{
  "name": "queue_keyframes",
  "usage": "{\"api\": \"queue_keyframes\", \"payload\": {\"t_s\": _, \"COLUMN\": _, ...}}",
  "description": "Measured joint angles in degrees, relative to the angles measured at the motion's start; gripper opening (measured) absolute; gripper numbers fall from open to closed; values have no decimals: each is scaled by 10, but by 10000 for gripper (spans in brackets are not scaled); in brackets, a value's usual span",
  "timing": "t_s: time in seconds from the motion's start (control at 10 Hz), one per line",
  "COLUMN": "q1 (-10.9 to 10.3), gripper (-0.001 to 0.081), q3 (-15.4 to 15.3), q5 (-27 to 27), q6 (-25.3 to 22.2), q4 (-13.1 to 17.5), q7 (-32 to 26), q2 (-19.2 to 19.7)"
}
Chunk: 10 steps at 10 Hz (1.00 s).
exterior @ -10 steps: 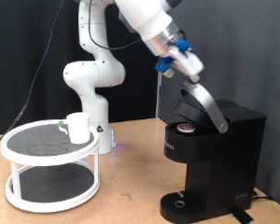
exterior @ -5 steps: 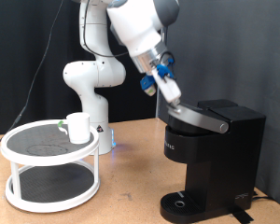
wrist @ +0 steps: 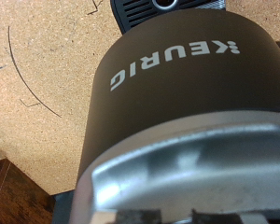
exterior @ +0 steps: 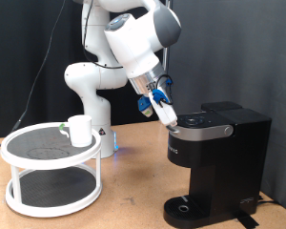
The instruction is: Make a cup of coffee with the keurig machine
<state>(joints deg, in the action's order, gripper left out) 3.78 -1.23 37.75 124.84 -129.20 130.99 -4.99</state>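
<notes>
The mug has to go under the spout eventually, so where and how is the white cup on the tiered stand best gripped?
The cup stands upright on the top shelf of the round stand, its mouth open upward. A top-down pinch over the rim's wall probably suits best. The gripper is at the keurig machine lid.

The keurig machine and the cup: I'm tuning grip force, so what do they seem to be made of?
The keurig machine looks like matte black plastic with a brushed silver trim on its lid, which shines in the wrist view. The cup looks like white glazed ceramic, though smooth plastic can't be ruled out. The gripper is at the lid's front edge.
</notes>
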Motion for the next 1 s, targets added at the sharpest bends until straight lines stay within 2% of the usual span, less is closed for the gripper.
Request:
{"api": "queue_keyframes", "payload": {"t_s": 0.2, "q1": 0, "gripper": 0, "q3": 1, "q5": 18, "q6": 5, "q4": -2, "q7": -28, "q2": 0}}
{"api": "queue_keyframes", "payload": {"t_s": 0.4, "q1": 0, "gripper": 0, "q3": 4, "q5": 77, "q6": 28, "q4": -12, "q7": -111, "q2": -1}}
{"api": "queue_keyframes", "payload": {"t_s": 0.6, "q1": 0, "gripper": 0, "q3": 8, "q5": 118, "q6": 29, "q4": -21, "q7": -174, "q2": -6}}
{"api": "queue_keyframes", "payload": {"t_s": 0.8, "q1": 1, "gripper": 0, "q3": 17, "q5": 165, "q6": 14, "q4": -31, "q7": -214, "q2": -19}}
{"api": "queue_keyframes", "payload": {"t_s": 1.0, "q1": 1, "gripper": 0, "q3": 31, "q5": 208, "q6": -16, "q4": -32, "q7": -229, "q2": -42}}
